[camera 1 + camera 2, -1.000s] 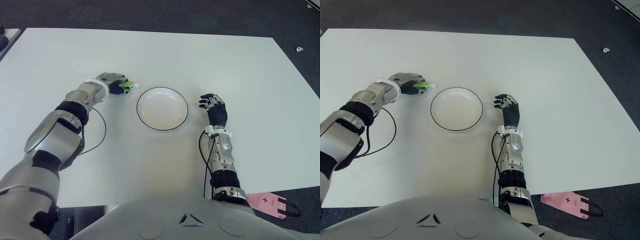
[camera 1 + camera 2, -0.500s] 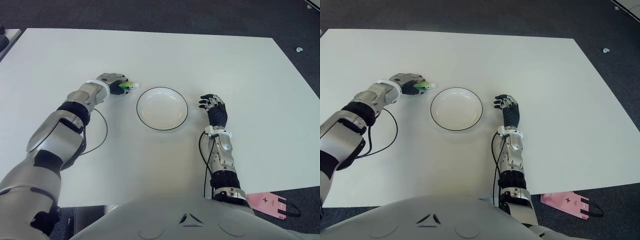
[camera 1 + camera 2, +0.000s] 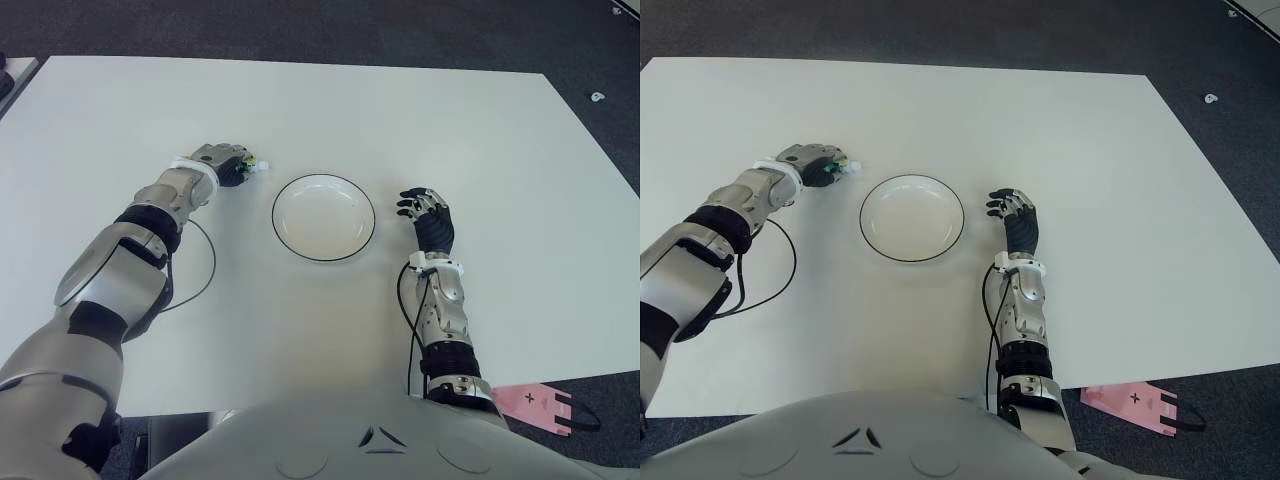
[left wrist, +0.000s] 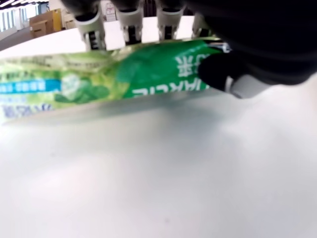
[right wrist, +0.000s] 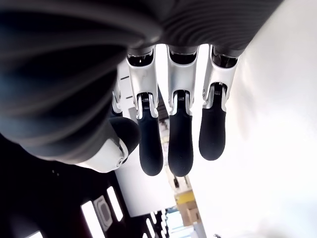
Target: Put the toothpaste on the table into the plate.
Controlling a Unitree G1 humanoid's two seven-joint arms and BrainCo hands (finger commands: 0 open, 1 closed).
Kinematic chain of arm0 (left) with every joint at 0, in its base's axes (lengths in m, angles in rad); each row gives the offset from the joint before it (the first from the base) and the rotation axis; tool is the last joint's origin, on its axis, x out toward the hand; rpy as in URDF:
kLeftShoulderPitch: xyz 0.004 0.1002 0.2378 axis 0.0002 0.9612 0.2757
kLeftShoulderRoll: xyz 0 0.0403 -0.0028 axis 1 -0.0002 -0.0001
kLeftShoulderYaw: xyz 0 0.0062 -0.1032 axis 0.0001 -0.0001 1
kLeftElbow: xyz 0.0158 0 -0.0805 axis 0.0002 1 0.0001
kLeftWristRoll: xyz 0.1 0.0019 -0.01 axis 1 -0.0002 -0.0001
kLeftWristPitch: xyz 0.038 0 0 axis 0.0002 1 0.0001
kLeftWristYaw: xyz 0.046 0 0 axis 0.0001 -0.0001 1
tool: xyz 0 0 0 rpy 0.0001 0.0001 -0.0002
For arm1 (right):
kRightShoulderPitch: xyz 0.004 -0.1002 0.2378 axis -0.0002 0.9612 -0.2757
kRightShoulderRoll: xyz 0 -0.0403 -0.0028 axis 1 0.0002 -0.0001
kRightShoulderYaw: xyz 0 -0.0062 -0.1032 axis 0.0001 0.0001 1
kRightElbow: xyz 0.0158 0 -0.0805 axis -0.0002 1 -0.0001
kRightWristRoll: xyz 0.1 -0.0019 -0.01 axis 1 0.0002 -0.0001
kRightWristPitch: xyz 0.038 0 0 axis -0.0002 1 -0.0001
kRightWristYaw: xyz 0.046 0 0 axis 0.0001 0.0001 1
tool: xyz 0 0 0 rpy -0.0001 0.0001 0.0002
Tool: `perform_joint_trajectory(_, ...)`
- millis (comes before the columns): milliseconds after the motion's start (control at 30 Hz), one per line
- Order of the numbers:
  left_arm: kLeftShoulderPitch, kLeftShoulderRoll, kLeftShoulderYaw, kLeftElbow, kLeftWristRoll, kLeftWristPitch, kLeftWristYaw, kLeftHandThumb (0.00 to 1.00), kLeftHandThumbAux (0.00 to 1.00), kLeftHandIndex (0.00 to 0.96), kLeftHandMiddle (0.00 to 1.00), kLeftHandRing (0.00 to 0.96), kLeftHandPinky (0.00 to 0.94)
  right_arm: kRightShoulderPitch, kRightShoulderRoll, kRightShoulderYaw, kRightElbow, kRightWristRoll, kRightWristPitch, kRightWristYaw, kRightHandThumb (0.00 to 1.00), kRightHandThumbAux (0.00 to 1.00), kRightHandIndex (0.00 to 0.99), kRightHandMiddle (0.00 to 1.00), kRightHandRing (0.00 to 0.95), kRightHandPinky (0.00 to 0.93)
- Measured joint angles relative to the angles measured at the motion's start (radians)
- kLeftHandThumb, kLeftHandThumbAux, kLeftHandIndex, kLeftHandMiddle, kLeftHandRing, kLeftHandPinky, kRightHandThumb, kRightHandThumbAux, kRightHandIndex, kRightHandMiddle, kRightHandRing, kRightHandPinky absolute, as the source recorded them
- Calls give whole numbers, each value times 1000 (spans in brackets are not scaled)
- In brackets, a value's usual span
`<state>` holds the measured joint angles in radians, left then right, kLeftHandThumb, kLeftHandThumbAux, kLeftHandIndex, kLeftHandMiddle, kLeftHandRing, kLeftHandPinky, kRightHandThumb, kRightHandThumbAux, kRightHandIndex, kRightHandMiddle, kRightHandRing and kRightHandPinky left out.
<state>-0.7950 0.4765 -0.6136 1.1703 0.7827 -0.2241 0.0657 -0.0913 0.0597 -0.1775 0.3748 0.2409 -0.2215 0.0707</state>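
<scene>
A robot's left hand curls its fingers around a green toothpaste tube at about ten o'clock from the round, dark-rimmed plate, tube and plate a little apart. The right hand shows at the plate's three o'clock, fingers loosely extended, holding nothing. A black cable loops across the white table; nothing lies between tube and plate.
</scene>
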Motion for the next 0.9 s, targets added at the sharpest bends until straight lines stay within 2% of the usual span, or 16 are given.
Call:
perform_joint_trajectory(100, 21, -4, 10, -4, -6, 7, 67, 749, 668, 444, 809, 819, 836, 1, 0, 3, -3, 0, 0, 1, 707, 733, 426, 475, 489, 503)
perform_joint_trajectory(433, 71, -13, 36, -4, -39, -14, 207, 746, 697, 443, 880, 869, 859, 5, 0, 4, -8, 1, 0, 4, 707, 732, 426, 475, 489, 503)
perform_joint_trajectory(900, 95, -15, 48, 8, -64, -58, 262, 747, 699, 443, 891, 874, 844, 6, 0, 0, -6, 4, 0, 5, 708, 732, 426, 475, 489, 507)
